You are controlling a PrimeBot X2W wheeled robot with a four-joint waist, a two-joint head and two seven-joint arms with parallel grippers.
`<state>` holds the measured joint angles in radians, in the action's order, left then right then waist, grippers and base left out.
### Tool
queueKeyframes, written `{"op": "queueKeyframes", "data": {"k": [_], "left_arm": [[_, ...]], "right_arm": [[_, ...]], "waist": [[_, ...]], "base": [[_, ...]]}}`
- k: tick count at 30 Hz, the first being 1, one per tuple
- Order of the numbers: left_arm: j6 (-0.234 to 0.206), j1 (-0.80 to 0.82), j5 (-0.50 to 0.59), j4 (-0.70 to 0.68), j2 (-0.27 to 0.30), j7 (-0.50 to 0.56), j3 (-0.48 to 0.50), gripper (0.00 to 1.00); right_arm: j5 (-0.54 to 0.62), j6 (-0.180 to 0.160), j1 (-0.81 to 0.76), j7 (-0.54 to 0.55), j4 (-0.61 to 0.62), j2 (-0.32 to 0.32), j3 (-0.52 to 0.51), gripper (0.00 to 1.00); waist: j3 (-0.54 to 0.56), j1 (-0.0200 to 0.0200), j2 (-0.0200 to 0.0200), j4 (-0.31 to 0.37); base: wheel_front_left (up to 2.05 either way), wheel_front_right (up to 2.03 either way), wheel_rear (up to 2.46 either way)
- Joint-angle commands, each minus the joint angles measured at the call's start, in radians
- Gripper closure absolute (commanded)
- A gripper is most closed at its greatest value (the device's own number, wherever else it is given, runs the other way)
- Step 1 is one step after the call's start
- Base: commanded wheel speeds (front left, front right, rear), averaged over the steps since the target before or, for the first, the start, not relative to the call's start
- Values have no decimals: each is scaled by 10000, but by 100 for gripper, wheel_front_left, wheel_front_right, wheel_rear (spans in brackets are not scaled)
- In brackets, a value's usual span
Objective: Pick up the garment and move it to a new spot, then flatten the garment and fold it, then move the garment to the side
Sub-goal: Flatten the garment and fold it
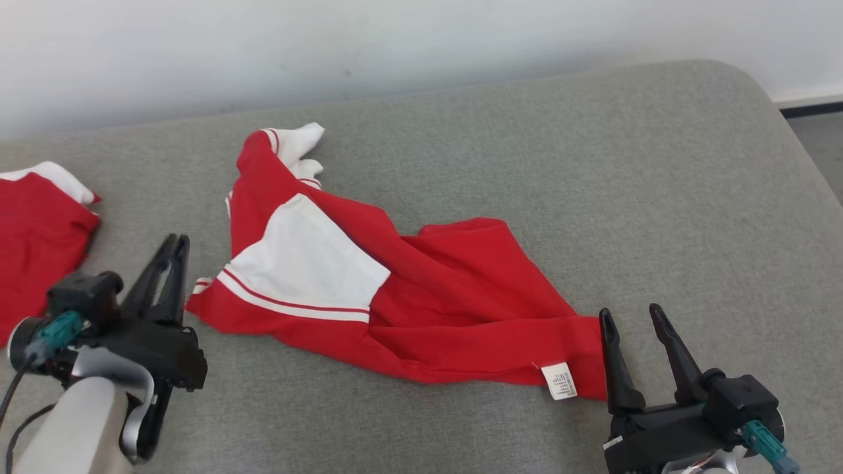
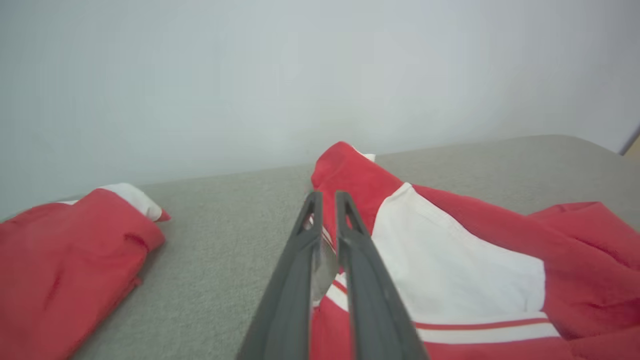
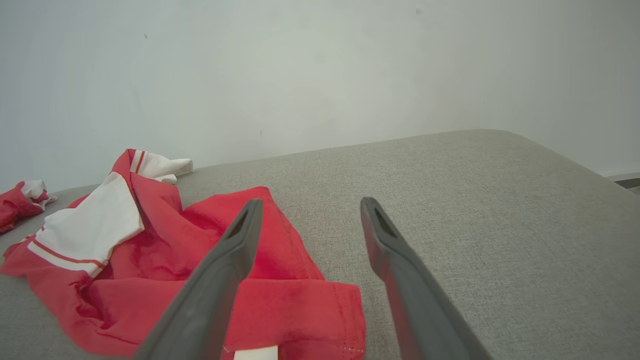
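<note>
Plainly, the garment (image 1: pixel 421 309) lies crumpled on the grey table (image 1: pixel 593 164) between the two hands, and its long axis runs from one hand to the other. It is red with a white panel (image 1: pixel 309 263) edged in stripes. The striped corner sits just to the right of the left hand (image 1: pixel 176 240). The red hem with its white label (image 1: pixel 560 380) ends just to the left of the right hand (image 1: pixel 629 311). A white cuff trails away beyond the left hand's fingertips.

Each hand has its own end of the cloth in reach, so neither arm is clearly the nearer. The left hand is clenched, its two fingers drawn almost together in the air to the left of the striped corner. In its wrist view pale cloth shows in the slit between them, but that cloth is only seen through the gap. The right hand is released, fingers spread wide. Its left finger lies over the hem edge and its right finger over bare table, so it straddles that corner without gripping it.

My guess is that the coming move turns on both ends being caught, so that the cloth can be lifted or pulled taut along this axis.

Counted: two red-and-white garments, the second (image 1: pixel 36 230) bunched well off to the left of the left hand; two hands; one label.
</note>
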<state>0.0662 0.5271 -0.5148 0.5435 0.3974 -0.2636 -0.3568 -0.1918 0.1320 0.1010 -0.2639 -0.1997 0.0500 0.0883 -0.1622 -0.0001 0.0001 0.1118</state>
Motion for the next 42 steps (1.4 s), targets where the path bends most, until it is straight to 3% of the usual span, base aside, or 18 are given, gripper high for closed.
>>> {"op": "queueKeyframes", "data": {"k": [1, 9, 16, 25, 42], "left_arm": [[-128, -346, 155, -275, -65, -5, 225, 0], [-561, -2676, 1038, -3063, -996, -8, 2481, 0], [-269, -4590, 1988, -4289, -1787, -9, 3681, 0], [235, -6141, 2422, -5040, -2584, -10, 4924, 0], [621, -6431, 2952, -4971, -3009, -10, 5176, 0]], "right_arm": [[-43, -26, -104, -8, 30, 3, -10, 0], [61, -26, -449, -6, -34, 3, -112, 0], [88, -26, -699, -6, -86, 5, -58, 0], [164, -26, -914, -6, -179, 5, -39, 0], [124, -26, -954, -6, -299, 5, 0, 0]], "waist": [[198, 1, -1, -213], [864, 1, -1, -686], [1332, 1, -1, -891], [1632, 1, -1, -1009], [1639, 1, -1, -1117]], "base": [[0, 0, 0], [0, 0, 0], [0, 0, 0], [0, 0, 0], [0, 0, 0]]}}
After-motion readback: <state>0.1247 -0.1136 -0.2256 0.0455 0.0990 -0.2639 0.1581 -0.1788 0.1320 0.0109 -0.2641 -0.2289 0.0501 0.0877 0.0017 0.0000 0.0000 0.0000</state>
